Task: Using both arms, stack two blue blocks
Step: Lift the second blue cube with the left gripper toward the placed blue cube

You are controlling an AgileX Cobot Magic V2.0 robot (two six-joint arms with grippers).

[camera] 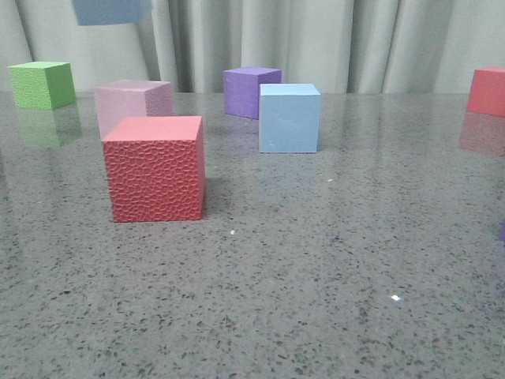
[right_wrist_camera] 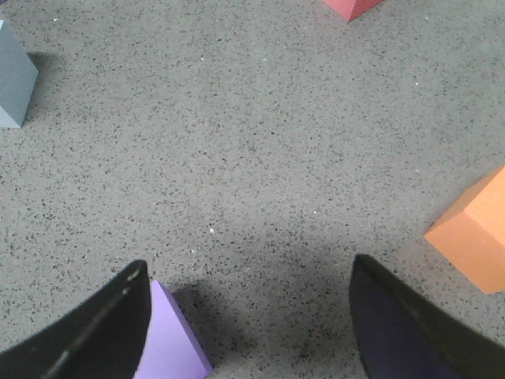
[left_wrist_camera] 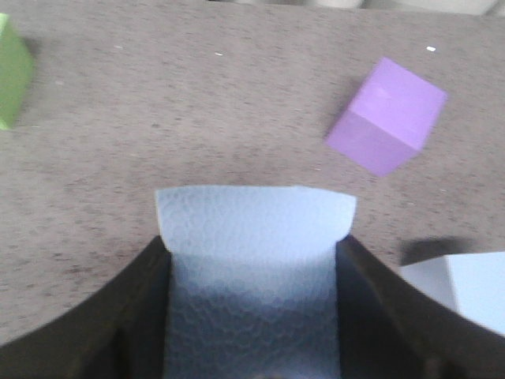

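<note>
Left gripper (left_wrist_camera: 252,316) pinched on a blue block (left_wrist_camera: 254,237), both fingers flat against opposite side faces, block's front face jutting clear of the tips. Held high: in front view only the block's underside shows at the top edge, above the table (camera: 316,300). Lift presumably for clearance over the cubes below before crossing to the stack site. Second blue block (camera: 289,118) resting on the table, below and off to one side of the left gripper, a corner of it just past the finger in the wrist view; purple cube (camera: 251,91) just behind it, apparently not touching, though the overlap in front view makes that hard to confirm. Red cube (camera: 155,167) and pink cube (camera: 132,103) nearer the carried block's side; green cube (camera: 43,84) well apart. Right gripper (right_wrist_camera: 248,332) spread wide, nothing between the fingers, hovering over bare table; a lilac cube (right_wrist_camera: 170,339) beside one finger, orange cube (right_wrist_camera: 473,229) beyond the other. Probable role: steadying the base. Stack not yet made. Next: carry across, square edges, lower.
</note>
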